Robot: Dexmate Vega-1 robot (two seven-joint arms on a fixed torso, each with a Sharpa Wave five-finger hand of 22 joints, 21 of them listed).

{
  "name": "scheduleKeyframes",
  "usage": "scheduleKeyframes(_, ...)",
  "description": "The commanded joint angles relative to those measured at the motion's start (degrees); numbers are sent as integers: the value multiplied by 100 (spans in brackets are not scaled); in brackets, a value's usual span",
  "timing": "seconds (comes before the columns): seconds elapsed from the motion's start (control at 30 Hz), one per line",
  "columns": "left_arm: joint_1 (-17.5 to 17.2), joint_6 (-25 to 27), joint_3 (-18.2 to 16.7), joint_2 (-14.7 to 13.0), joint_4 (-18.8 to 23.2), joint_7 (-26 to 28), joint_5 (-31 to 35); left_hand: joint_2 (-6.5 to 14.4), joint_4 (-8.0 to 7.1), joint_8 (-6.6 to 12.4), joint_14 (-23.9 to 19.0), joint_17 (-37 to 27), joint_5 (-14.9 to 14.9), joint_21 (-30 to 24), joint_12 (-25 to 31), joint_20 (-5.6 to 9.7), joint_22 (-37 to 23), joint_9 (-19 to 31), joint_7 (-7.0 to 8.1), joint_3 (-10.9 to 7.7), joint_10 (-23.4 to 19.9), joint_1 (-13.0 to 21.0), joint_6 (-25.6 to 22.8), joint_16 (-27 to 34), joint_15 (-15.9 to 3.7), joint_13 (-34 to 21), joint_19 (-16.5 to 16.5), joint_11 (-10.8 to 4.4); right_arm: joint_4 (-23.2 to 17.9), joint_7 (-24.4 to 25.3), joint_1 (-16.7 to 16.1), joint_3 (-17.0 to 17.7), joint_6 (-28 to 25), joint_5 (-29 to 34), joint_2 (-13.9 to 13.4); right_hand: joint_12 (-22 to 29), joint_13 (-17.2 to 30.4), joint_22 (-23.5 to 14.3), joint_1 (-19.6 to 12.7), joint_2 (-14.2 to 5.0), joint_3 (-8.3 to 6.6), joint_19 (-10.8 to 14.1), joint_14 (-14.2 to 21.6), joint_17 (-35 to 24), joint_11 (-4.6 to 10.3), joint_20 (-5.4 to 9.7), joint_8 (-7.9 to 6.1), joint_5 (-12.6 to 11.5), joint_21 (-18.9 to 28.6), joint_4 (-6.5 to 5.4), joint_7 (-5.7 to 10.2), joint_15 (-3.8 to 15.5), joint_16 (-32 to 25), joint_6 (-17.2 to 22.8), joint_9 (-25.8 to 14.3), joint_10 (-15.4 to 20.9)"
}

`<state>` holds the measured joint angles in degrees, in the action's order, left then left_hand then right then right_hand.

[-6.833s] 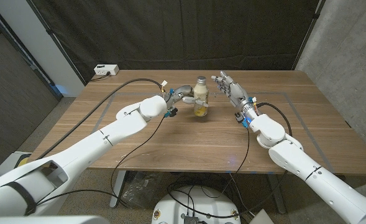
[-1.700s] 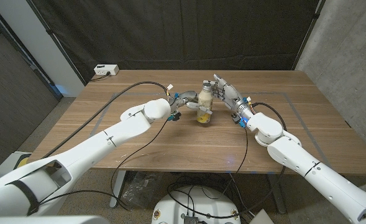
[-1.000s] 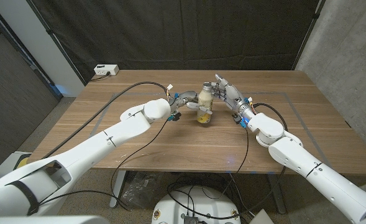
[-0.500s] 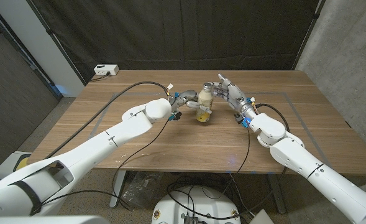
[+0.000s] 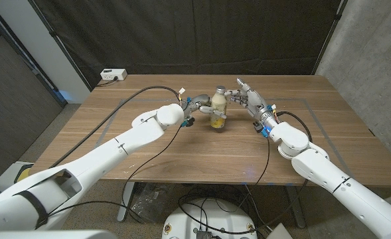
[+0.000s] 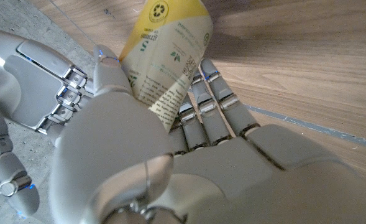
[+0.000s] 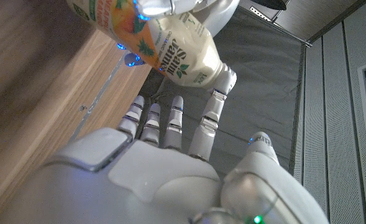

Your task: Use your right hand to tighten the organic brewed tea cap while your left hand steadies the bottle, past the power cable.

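Gripping the bottle [image 5: 217, 110] at mid-counter [image 5: 182, 149], the left robot hand [image 5: 196, 106] holds its body; the right robot hand [image 5: 247, 98], fingers spread, apparently touches the cap [image 5: 220, 90].

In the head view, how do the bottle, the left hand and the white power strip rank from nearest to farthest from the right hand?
1. Bottle: right beside the right hand, at the table's middle.
2. Left hand: just past the bottle, gripping it from the other side.
3. Power strip: at the far left corner of the table.
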<state>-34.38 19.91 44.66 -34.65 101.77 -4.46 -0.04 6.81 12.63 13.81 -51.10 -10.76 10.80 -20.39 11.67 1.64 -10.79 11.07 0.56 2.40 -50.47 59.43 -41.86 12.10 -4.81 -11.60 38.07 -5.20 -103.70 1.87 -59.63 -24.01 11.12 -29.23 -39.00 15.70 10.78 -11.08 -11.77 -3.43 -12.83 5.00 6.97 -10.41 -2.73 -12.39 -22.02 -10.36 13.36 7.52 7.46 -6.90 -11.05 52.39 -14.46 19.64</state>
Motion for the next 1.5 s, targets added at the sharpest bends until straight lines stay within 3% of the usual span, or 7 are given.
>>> scheduleKeyframes(0.03,73,-107,61,46,-112,-86,-63,318,-856,-6,-155,8,-15,-27,17,15,-9,19,-291,-880,-30,299,-331,-21,-183,-21,41,-34,-131,188,-195,146,21,10,-81,39,11,-10,-111,-26,-36,49,100,-3,30,-1,55,-11,26,30,26,23,-22,-9,40,123)
scheduleKeyframes(0.1,69,-109,64,41,-100,-86,-62,307,-870,-9,-144,7,-20,-24,11,15,-8,19,-288,-880,-20,277,-340,-28,-166,-22,35,-36,-112,212,-235,171,22,-75,-42,-89,12,-11,-86,-23,-25,84,76,-22,-13,-3,390,9,12,-6,-4,8,16,-698,75,-112)
scheduleKeyframes(0.17,62,-102,65,31,-81,-90,-66,300,-880,-20,-131,7,-23,-19,3,9,-8,19,-299,-882,-5,263,-324,-35,-155,-22,25,-31,-88,210,-241,181,15,-127,-20,-221,27,-12,-31,43,22,110,-12,-28,-147,-3,921,19,-18,-37,-193,-74,42,-1905,71,-374)
scheduleKeyframes(0.27,42,-75,65,-2,-29,-97,-64,296,-891,-28,-133,6,-25,-8,-1,-7,-8,20,-303,-887,1,248,-321,-37,-150,-23,-2,-23,-84,207,-214,165,-29,-95,-37,-258,33,-13,-10,87,47,118,-61,-27,-131,-3,1103,22,-31,-39,-346,-119,51,-2421,92,-463)
scheduleKeyframes(0.47,1,-108,64,-68,72,-112,-48,293,-907,-42,-113,5,-27,-1,-7,-15,-7,20,-292,-901,11,230,-312,-48,-157,-25,-15,-22,26,39,-39,45,-48,-49,-6,-298,35,-12,-1,102,56,111,-173,-27,-131,-4,1128,22,-41,-41,-412,-122,82,-2556,114,-572)
scheduleKeyframes(0.8,-25,-150,91,-114,175,-161,14,286,-919,-61,-97,5,-28,10,-10,-19,-7,21,-294,-933,11,219,-309,-59,-160,-26,-35,1,191,-211,283,-140,-103,4,74,-312,37,-11,3,100,55,73,-273,-27,-136,-5,1014,15,-67,-44,-199,-99,83,-2294,157,-632)
scheduleKeyframes(1.5,-5,-128,90,-58,53,-218,-18,227,-871,-91,-83,15,-21,26,-21,-7,-4,22,-273,-1009,24,276,-307,-77,-160,-27,-56,-33,94,-152,237,-113,-147,-5,28,-270,37,-13,-31,29,17,60,-264,-21,-63,-4,758,7,-82,-44,-115,-49,46,-1553,181,-566)
